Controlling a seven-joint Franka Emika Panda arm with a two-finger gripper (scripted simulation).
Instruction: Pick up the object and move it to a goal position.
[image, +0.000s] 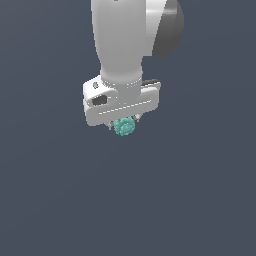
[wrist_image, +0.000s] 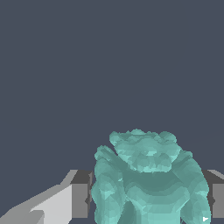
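A: Exterior view first. How much room is there around the arm?

B: Plenty. The white arm (image: 122, 40) comes down from the upper edge of the picture, and on every side of it there is only a flat, dark blue-grey background. No edge, wall or other thing shows near it, neither on the exterior view's left nor on its right.

A: And the gripper (image: 123, 124)?

B: Its broad white body sits level, a little tilted, with the object (image: 124, 126) tucked just under it, between the short fingers (image: 110, 126). Only the tips of those show.

A: Are they clenched on it?

B: Yes. In the wrist view a grey finger pad (wrist_image: 81, 194) stands at each side of the object (wrist_image: 148, 179) and touches it, so the fingers are grasping it. Nothing shows beneath it; whether it hangs clear of a surface I cannot tell.

A: What does it look like?

B: Teal-green, roundish, with a bumpy, clustered surface made of many small lumps. It is narrower than the gripper's body. Up close it fills much of the wrist view's lower part, with facets in lighter and darker green.
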